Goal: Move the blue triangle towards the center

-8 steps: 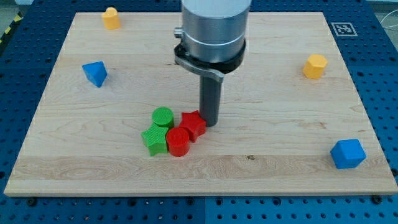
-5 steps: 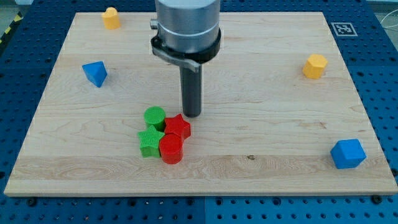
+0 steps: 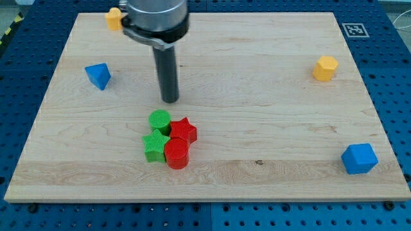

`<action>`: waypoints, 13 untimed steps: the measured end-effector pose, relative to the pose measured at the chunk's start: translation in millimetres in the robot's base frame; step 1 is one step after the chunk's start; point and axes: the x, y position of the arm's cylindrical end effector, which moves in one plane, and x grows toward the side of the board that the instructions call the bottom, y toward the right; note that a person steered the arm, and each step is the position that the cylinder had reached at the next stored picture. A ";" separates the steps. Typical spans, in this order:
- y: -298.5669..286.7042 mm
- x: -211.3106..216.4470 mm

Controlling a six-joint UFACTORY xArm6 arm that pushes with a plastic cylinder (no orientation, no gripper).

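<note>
The blue triangle [image 3: 98,75] lies on the wooden board [image 3: 257,96] near the view's left edge, upper part. My tip [image 3: 170,100] stands on the board to the right of the triangle and slightly lower, well apart from it. It is just above a cluster of a green cylinder [image 3: 159,120], a red star [image 3: 183,131], a green star [image 3: 154,146] and a red cylinder [image 3: 176,154], touching none of them.
A yellow block [image 3: 114,18] sits at the view's top left, partly behind the arm. A yellow hexagonal block [image 3: 325,67] is at the right. A blue block [image 3: 358,158] is at the bottom right.
My tip has moved up and to the left, away from the red star and towards the blue triangle. The cluster shifted a little left earlier and now rests still.
</note>
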 end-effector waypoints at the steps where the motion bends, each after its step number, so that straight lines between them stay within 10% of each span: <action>1: -36.1 3.7; 4: -150.1 -17.5; 9: -66.1 -75.6; 13: -113.9 -118.6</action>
